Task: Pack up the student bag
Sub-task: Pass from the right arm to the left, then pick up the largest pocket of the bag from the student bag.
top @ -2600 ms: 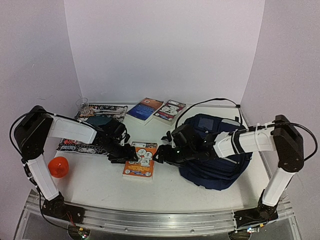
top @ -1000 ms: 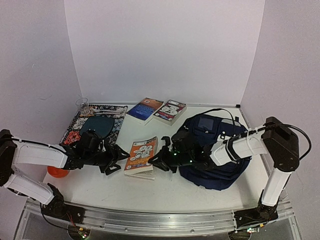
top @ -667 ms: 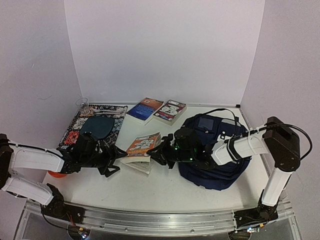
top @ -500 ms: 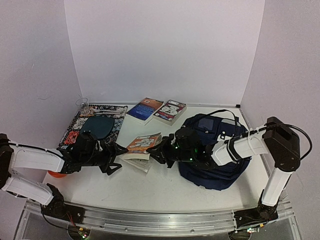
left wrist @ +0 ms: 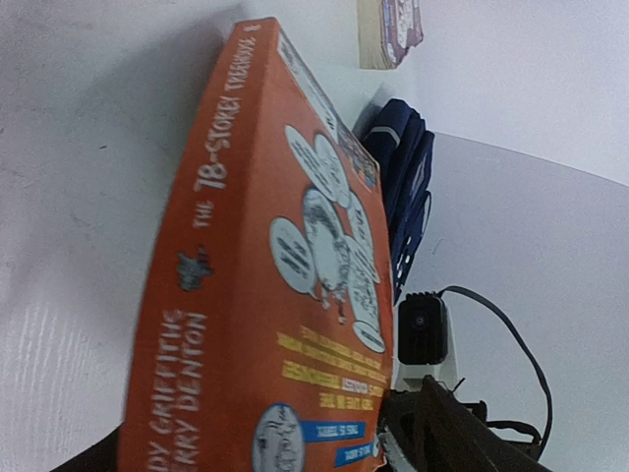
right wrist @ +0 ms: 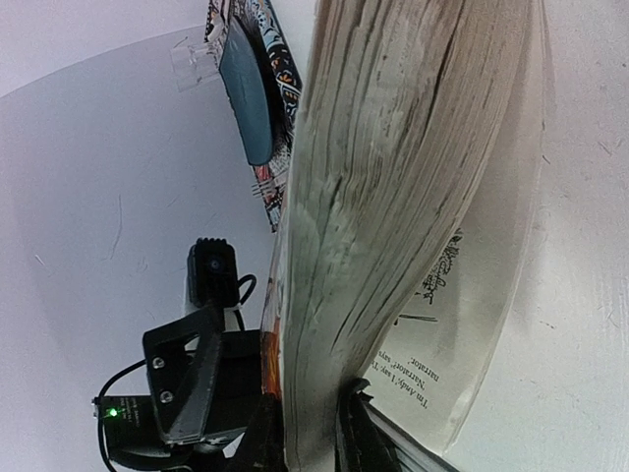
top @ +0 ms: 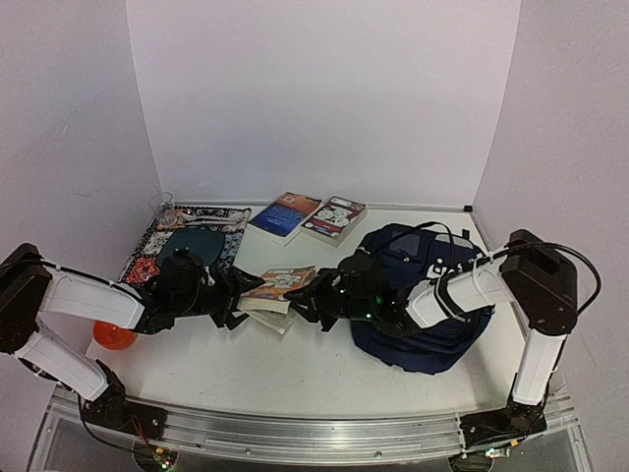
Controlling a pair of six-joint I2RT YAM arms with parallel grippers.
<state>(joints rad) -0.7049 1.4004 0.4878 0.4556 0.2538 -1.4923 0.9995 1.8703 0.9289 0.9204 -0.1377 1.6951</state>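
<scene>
The table (top: 295, 369) carries the bag (top: 418, 346), slumped at 3 o'clock. The mat (top: 228, 234) lies at 10 o'clock. At the centre the book (top: 280, 285) is tilted up off the table, with its pages fanning. The right gripper (top: 307, 301), at the book's 3 o'clock edge, is clenched on the pages. The left gripper (top: 234, 301), at the book's 9 o'clock, has its fingers spread either side of the spine; I cannot tell whether they squeeze it. A ball (top: 111, 336) lies at 8 o'clock.

Cropped at left wrist view's lower edge: orange book (left wrist: 285, 295). Unclear: left gripper's (top: 239, 303) hold on it. Half hidden behind left arm (top: 88, 295): orange ball (top: 111, 338).
</scene>
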